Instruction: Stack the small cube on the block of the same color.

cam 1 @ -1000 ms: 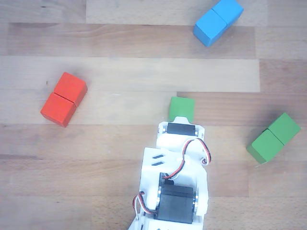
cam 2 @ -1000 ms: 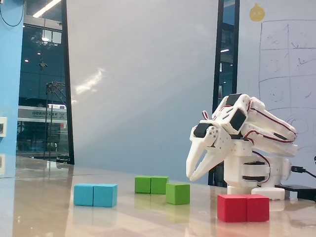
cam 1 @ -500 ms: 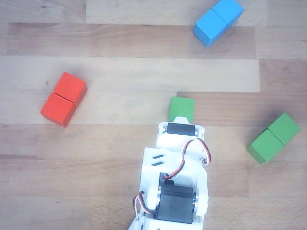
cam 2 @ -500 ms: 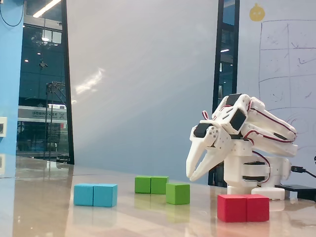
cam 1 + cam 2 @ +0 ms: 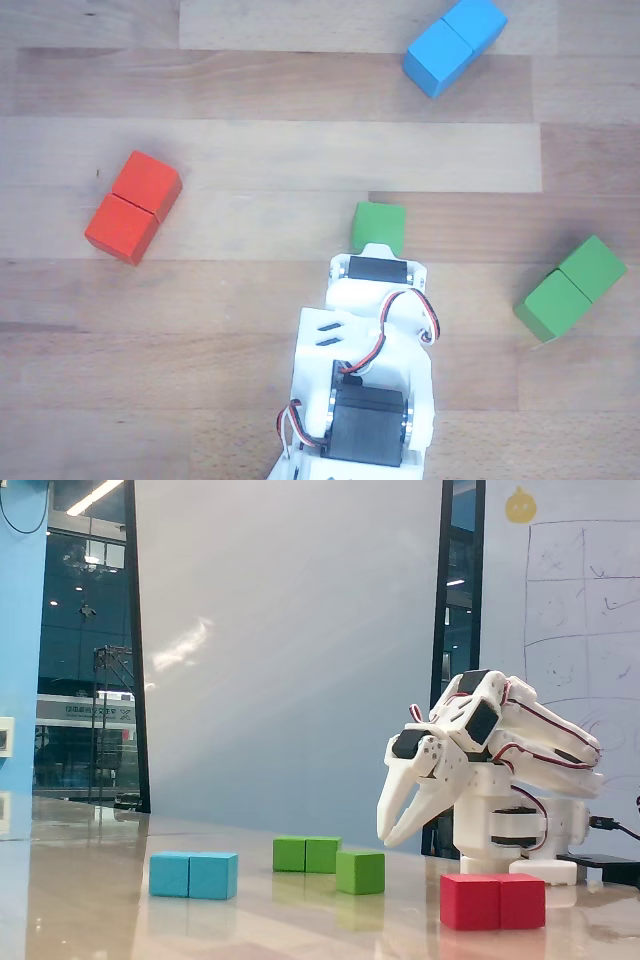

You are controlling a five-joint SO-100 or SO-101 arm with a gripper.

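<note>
The small green cube (image 5: 378,226) lies on the wooden table just beyond the front end of my arm (image 5: 372,330); in the fixed view it (image 5: 360,871) sits below and a little left of my gripper (image 5: 386,838). The gripper points down, hangs above the table with its jaws shut, and holds nothing. Its fingertips are hidden under the wrist in the other view. The green oblong block (image 5: 570,288) lies to the right of the arm, apart from the cube; in the fixed view it (image 5: 306,854) lies behind the cube.
A red oblong block (image 5: 133,206) lies at the left and a blue oblong block (image 5: 455,45) at the top right. In the fixed view the blue block (image 5: 194,875) is at the left and the red block (image 5: 492,900) is in front of the arm's base.
</note>
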